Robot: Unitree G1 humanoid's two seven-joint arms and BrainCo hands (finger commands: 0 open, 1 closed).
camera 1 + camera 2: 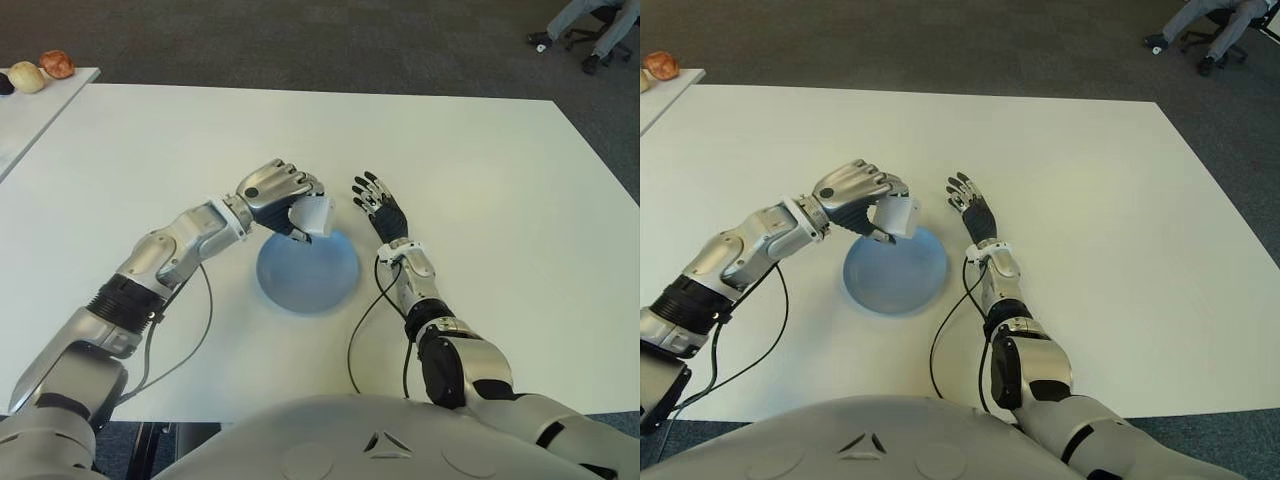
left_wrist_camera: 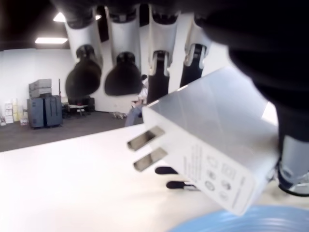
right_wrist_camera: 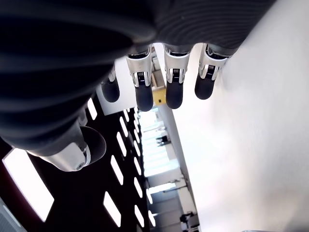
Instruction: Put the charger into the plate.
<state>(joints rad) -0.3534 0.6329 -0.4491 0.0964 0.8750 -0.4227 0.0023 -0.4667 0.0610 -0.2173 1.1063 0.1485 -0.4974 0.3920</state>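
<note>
Above the plate your left hand grips the charger by its body — rigid, light, smooth-sided. Right hand shows beside the plate, fingers spread, empty.

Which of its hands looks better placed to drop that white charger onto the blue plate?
The left hand: it already grips the charger just above the plate's far rim. The right hand shows open and empty beside the plate, on its right.
</note>
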